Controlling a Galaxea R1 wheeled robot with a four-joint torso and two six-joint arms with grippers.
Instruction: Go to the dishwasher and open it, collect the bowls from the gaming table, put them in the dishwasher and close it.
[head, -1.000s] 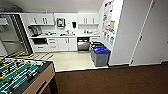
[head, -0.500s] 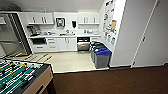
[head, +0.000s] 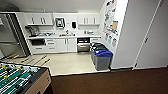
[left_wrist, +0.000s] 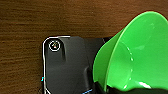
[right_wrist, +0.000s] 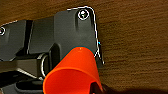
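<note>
A small kitchenette is seen ahead across brown carpet (head: 112, 82), with the dishwasher (head: 83, 44) set under the counter and looking closed, right beside the blue-lidded bins (head: 101, 58). A corner of the foosball table (head: 21, 78) sits close by on the left. A green bowl (left_wrist: 136, 53) is carried close up at the left wrist, an orange bowl (right_wrist: 73, 72) at the right. Whether either gripper is actually clamped on its bowl honestly can't be told, fingers aren't made out
</note>
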